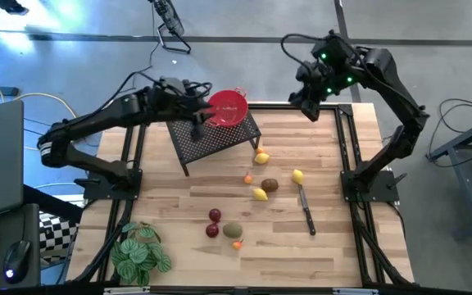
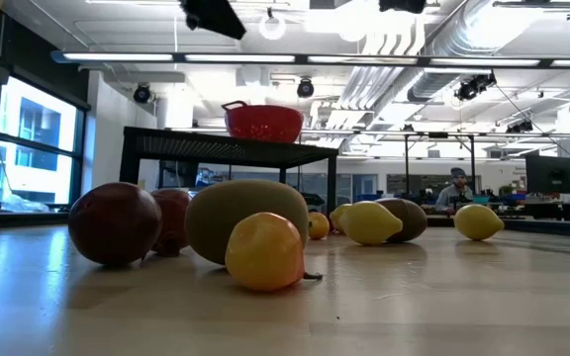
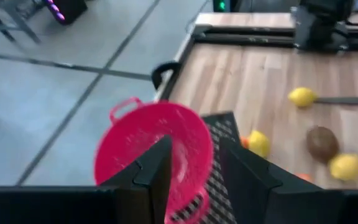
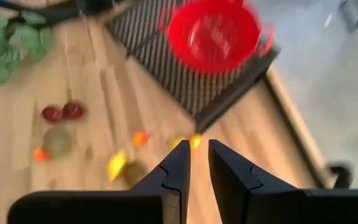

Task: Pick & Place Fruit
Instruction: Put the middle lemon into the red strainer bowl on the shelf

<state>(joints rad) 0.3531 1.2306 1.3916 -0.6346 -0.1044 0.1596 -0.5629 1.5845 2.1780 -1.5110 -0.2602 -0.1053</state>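
Fruit lies loose on the wooden table: three lemons [image 1: 298,175] [image 1: 260,194], a brown oval [image 1: 270,185], two dark red balls [image 1: 214,222], an olive-green oval [image 1: 233,230] and tiny orange pieces [image 1: 237,243]. My left gripper [image 1: 199,119] [image 3: 194,168] is open and hangs above the left rim of the red mesh bowl [image 1: 228,106] [image 3: 148,143], apart from it. My right gripper [image 1: 306,102] [image 4: 199,168] hovers high over the table's far right corner, fingers narrowly open, holding nothing.
The red bowl [image 2: 263,122] stands on a black mesh stand [image 1: 215,135] [image 2: 231,148] at the table's far middle. A knife [image 1: 306,209] lies right of the fruit. A green leafy plant [image 1: 142,250] sits at the near left corner. Bare wood shows along the near edge and the left side.
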